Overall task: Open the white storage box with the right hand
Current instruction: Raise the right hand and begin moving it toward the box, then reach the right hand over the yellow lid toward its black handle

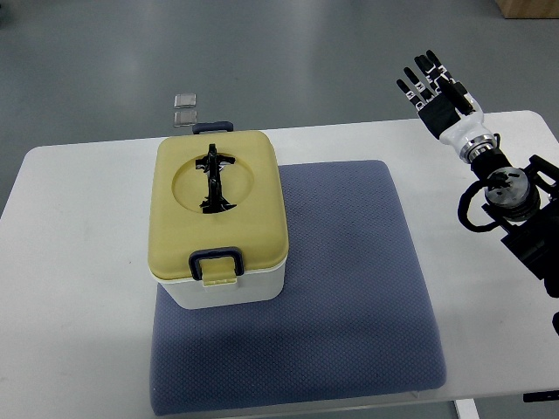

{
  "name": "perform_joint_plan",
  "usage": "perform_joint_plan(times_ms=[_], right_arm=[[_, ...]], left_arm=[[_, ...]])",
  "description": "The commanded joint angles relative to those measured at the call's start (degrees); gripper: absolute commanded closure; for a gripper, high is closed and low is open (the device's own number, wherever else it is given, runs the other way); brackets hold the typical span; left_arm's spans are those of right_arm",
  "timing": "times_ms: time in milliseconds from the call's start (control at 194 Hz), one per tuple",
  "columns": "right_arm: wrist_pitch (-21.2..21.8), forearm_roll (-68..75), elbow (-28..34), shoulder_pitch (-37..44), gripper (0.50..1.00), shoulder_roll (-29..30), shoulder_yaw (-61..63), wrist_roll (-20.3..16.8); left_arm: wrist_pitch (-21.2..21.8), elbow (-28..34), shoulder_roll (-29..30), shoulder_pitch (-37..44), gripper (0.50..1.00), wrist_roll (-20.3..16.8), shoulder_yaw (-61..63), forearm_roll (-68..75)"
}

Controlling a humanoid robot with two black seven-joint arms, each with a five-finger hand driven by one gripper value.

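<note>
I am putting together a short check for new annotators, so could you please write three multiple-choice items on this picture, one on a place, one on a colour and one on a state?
1. Where does the storage box stand?
A. on the left part of the blue mat
B. on the floor beyond the table
C. on the bare table, right of the mat

2. What colour is the box's lid?
A. red
B. pale yellow
C. black

3. What is the right hand doing?
A. gripping the front latch
B. lifting the lid
C. raised with fingers spread, holding nothing, apart from the box

Answers: 1 A, the box's base sits on the mat's left side. 2 B, the lid is pale yellow over a white body. 3 C, the hand is above the table's far right corner, and the lid lies closed.
</note>
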Motion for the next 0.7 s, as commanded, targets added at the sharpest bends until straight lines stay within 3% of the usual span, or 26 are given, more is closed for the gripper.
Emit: perform_joint_plan(times_ms=[0,365,524,694], right_arm=[[0.0,0.0,0.0,0.1,0.566,0.0,0.0,0.0],[-0.5,-4.0,0.0,2.0,0.566,-0.5,-1.9,-0.2],[-0.4,-15.6,0.5,7.2,0.566,-2.1,-3.4,-0.1],[-0.3,-37.9,6.2,15.0,0.566,-6.1,-9.9,0.3]], left_arm=[[0.0,0.0,0.0,0.0,0.5,0.1,0.0,0.0],[0.6,-0.1,0.0,0.0,0.5,0.6,0.0,-0.1],[0.6,-0.1,0.0,0.0,0.5,0.6,0.0,-0.1],[0.1,0.0,0.0,0.0,0.5,0.5,0.0,-0.1]])
